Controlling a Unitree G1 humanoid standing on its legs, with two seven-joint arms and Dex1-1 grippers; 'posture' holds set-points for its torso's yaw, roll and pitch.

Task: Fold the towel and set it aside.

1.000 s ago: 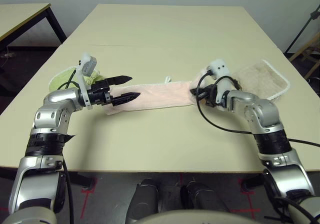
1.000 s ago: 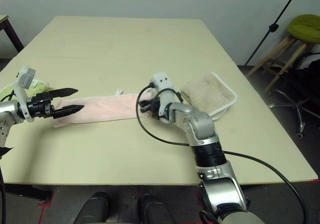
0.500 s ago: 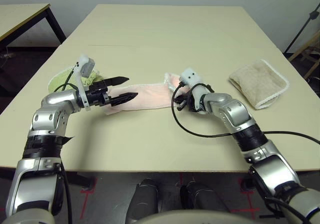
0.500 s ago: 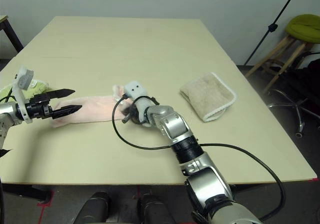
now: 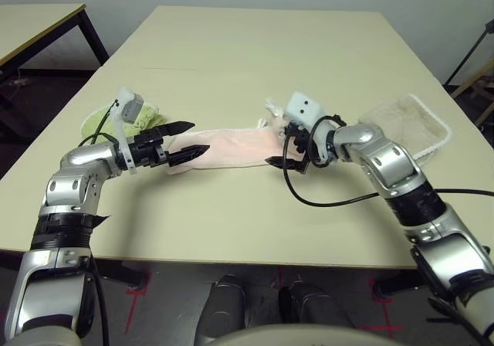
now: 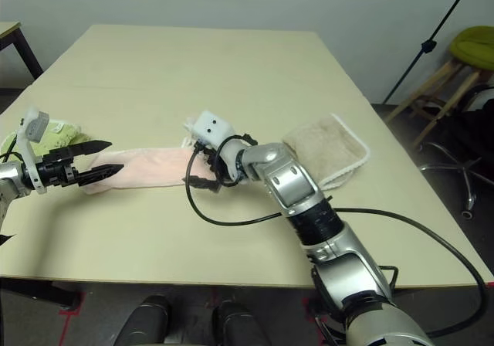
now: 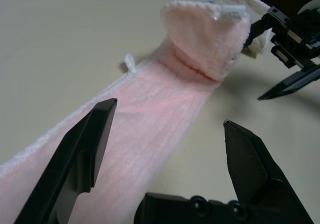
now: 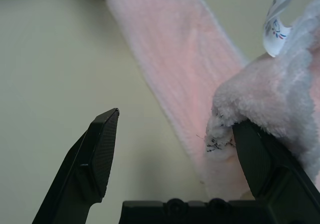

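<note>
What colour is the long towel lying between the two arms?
Pale pink towel; left wrist view shows it best.

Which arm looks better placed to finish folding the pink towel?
Probably the right: the right gripper stands open beside the towel's doubled-over end. The left gripper, also open, hovers over the flat far end.

Pale table [image 5: 255,60] with pink towel [image 5: 231,147] between green towel [image 5: 96,120] and beige towel [image 5: 409,126].
</note>
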